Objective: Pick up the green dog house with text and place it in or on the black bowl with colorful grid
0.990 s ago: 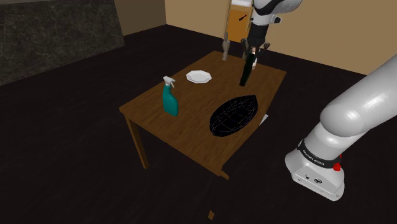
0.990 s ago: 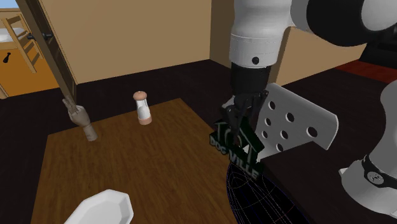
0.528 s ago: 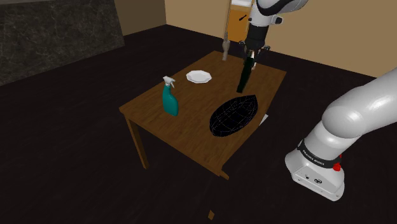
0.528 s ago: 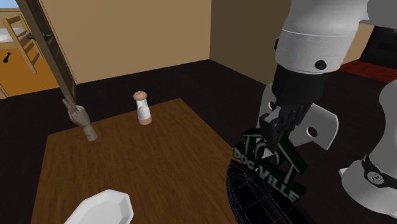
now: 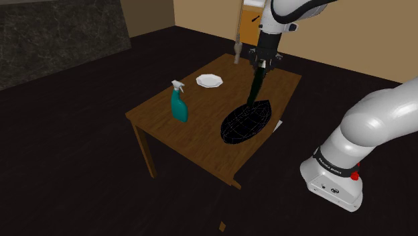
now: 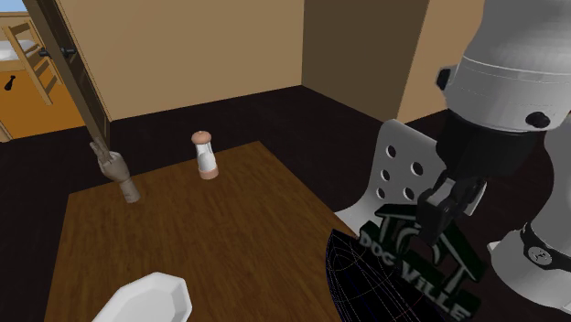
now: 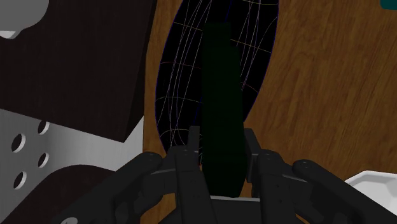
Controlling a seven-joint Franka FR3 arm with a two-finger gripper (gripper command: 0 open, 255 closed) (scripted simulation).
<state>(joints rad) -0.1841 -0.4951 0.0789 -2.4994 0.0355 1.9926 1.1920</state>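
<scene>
Green dog house clasped in claw, hanging below it — over black bowl

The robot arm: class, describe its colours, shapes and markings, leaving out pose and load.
The arm has smooth, rounded white shells with dark joints. Its base carries a dark lettered band and red spots. The wrist shell shows small dark dots. The gripper is all black, with two slim fingers.

shoulder: high beside my stand, looking down over the whole table | second exterior: close over the table — my gripper at its right | wrist: down along my fingers | shared: black bowl in all three
</scene>
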